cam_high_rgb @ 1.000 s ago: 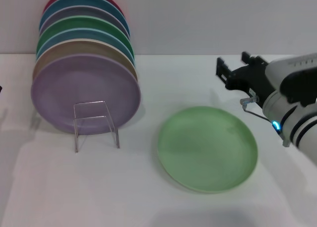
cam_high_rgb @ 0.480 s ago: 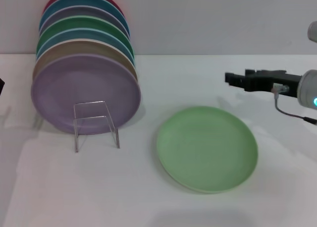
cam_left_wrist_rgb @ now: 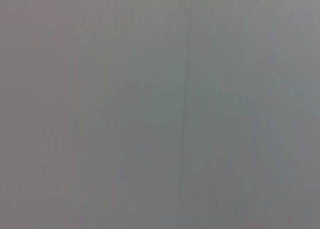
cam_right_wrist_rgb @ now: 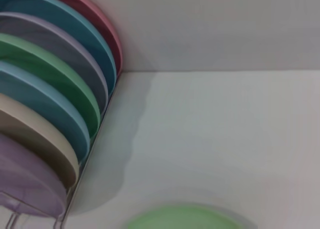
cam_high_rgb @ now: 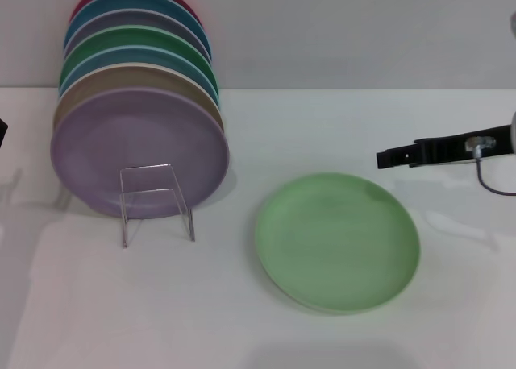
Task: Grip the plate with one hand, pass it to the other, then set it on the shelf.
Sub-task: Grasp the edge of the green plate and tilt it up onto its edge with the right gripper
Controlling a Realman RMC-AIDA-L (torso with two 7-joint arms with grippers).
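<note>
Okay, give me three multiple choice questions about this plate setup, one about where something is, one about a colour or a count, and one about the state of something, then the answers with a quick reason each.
1. Where does the pale green plate lie?
A. Flat on the table, on the right-hand side of the rack
B. Upright in the rack
C. Held in a gripper

2. What colour is the front plate in the rack?
A. Red
B. Lilac
C. Yellow

3. How does the right gripper stand to the pale green plate?
A. Clamped on its rim
B. Pressing its middle
C. Apart from it, beyond its far right edge

Answers:
1. A, it lies flat on the white table, clear of the rack.
2. B, the nearest upright plate is lilac.
3. C, in the head view white table shows between gripper and plate.
</note>
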